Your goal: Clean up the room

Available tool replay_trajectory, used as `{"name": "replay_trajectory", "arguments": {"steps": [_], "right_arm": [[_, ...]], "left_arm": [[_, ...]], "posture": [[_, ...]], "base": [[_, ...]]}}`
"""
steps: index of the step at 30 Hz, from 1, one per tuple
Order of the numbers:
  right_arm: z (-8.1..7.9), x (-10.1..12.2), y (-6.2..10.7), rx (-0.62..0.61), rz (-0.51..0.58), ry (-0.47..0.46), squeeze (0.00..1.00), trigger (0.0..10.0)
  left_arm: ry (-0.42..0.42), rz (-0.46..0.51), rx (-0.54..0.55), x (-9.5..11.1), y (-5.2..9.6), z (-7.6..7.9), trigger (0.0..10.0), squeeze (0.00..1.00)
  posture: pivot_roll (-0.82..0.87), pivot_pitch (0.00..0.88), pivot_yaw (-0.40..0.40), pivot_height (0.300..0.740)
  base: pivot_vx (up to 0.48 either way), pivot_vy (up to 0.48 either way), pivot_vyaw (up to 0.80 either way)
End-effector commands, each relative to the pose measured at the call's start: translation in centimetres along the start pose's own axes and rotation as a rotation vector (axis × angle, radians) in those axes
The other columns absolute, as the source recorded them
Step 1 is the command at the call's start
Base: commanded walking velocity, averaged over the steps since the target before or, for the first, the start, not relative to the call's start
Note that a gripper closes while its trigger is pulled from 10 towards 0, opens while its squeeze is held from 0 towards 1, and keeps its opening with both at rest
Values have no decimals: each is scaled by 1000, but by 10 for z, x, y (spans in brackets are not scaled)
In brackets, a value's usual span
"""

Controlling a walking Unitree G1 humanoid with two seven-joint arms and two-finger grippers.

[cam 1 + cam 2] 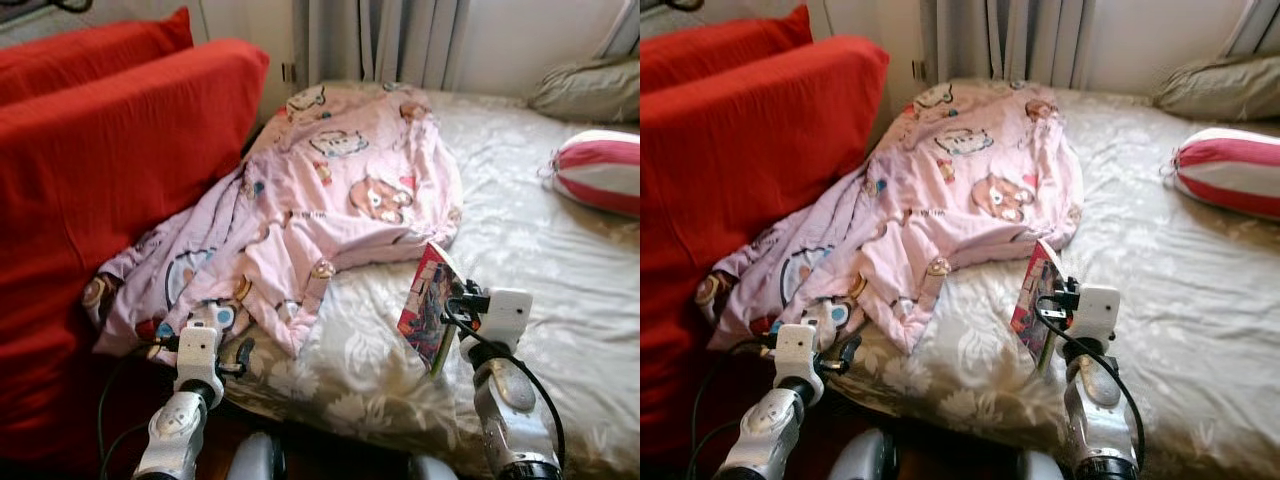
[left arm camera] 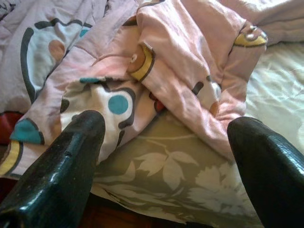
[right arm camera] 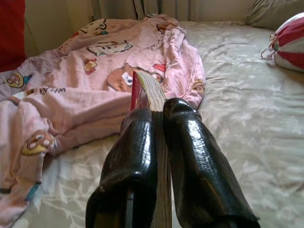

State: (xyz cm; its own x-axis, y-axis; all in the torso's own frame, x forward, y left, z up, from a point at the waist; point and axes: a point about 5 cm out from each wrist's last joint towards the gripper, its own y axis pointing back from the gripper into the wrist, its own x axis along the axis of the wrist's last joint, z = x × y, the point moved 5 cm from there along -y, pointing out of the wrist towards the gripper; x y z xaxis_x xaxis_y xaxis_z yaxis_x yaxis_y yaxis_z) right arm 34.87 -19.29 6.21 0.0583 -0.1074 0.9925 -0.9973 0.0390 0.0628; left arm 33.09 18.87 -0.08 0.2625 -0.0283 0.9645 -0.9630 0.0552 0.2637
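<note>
A: Entry, right hand (image 1: 447,300). State?

B: Both black fingers (image 3: 190,156) clamped on a thin book (image 1: 429,306), page edges showing between them. Book held upright on its edge, colourful cover facing the robot's left, above the front part of the bed (image 1: 520,250).

A: Is the book touching the bed?

B: Cannot tell; contact between its lower edge and the sheet unclear.

A: Left hand (image 1: 230,352)?

B: Fingers (image 2: 61,166) spread wide, nothing between them. It sits at the bed's front edge, just before the lower hem of the pink cartoon-print blanket (image 1: 330,190). Contact with the cloth not confirmed.

A: Blanket position?

B: Crumpled, lying diagonally across the robot's left half of the bed, from near the curtains (image 1: 385,40) down to the front corner. Its left side rests against the red cushions (image 1: 110,170) standing beside the bed.

A: Bed surface?

B: Beige sheet with a pale leaf pattern, wrinkled.

A: Other items?

B: Red-and-white striped pillow (image 1: 600,170) on the far right of the bed, well apart from the book. Olive-grey pillow (image 1: 590,90) behind it, near the wall.
</note>
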Motion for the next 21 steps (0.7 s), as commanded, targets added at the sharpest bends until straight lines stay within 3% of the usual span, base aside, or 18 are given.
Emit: {"name": "replay_trajectory", "arguments": {"steps": [1, 5, 10, 21], "right_arm": [[1, 15, -1, 3, 53, 16, 0, 10000], [6, 14, 1, -3, 47, 20, 0, 10000], [6, 8, 5, 8, 32, 32, 0, 10000], [7, 8, 4, -29, 44, 30, 0, 10000]], "left_arm": [[6, -12, 0, -4, 0, 2, 10000, 0], [4, -50, 21, -14, 2, 0, 10000, 0], [0, -115, 58, -28, 7, -12, 10000, 0], [-19, -333, 132, -82, 40, -35, 10000, 0]], "posture": [[41, 0, -24, 712], [44, 0, -41, 740], [54, 0, -45, 740], [39, 0, -30, 740]], "base": [[0, 0, 0], [0, 0, 0], [0, 0, 0], [0, 0, 0]]}}
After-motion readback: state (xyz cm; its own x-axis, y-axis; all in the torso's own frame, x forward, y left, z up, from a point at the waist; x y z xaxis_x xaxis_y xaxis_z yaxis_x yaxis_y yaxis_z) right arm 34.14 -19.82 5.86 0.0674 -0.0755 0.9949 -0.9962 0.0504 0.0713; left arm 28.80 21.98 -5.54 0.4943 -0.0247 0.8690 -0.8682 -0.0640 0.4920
